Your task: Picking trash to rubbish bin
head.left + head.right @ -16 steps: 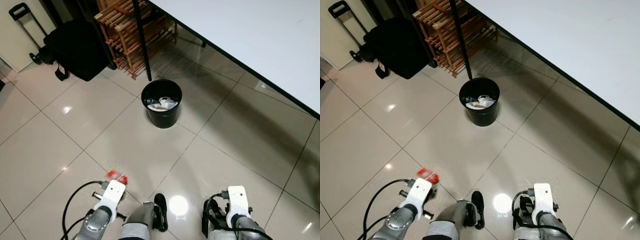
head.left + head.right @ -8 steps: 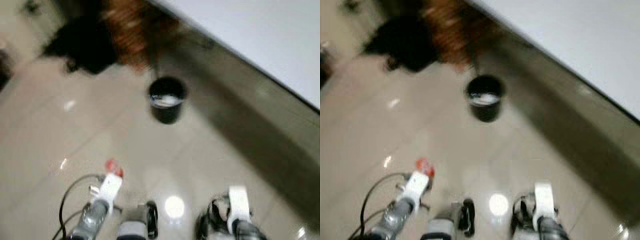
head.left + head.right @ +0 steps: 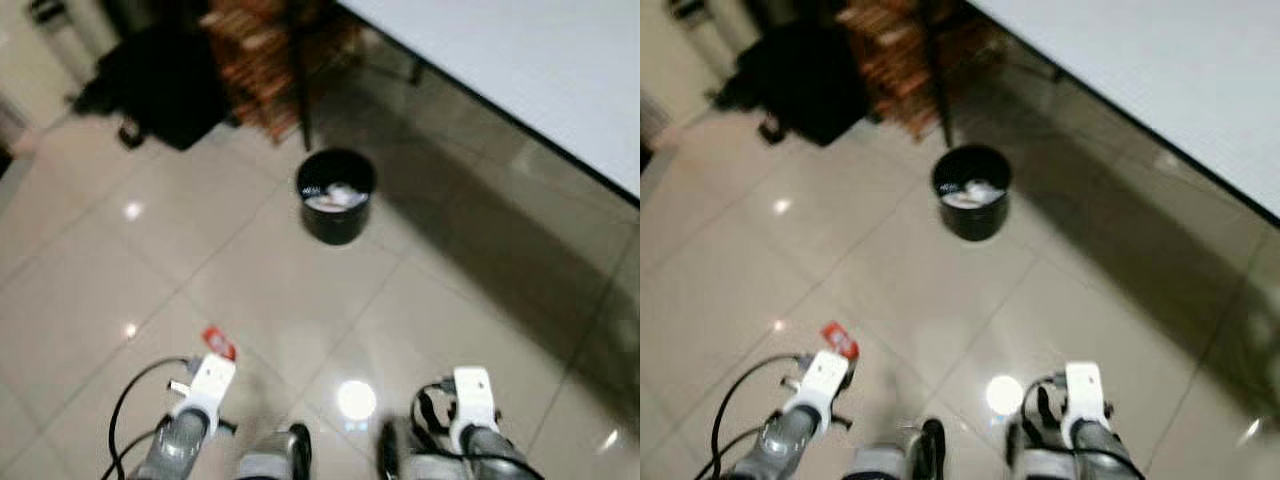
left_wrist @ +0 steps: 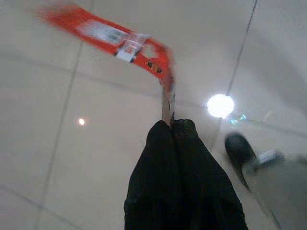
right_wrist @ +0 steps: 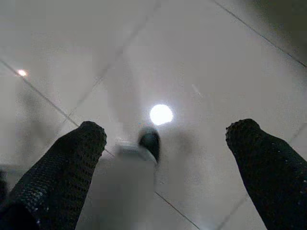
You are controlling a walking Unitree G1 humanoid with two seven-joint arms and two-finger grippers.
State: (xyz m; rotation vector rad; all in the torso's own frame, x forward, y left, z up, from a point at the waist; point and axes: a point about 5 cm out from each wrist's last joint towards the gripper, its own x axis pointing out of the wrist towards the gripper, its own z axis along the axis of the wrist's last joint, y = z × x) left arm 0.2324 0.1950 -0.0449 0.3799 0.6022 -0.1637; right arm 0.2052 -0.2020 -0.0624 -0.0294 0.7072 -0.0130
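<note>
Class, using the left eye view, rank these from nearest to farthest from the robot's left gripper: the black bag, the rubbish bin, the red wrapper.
1. Red wrapper: pinched in the left gripper, low left.
2. Rubbish bin: ahead on the floor, centre.
3. Black bag: far upper left, beside the wooden rack.

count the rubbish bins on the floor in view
1. The black rubbish bin stands on the tiled floor ahead, beside the table leg. Others may be hidden under the table.

Bin [image 3: 336, 196] stood on floor [image 3: 260, 290] ahead, paper inside; bench [image 3: 530, 70] right (overhanging), bag [image 3: 160, 95] far left.
</note>
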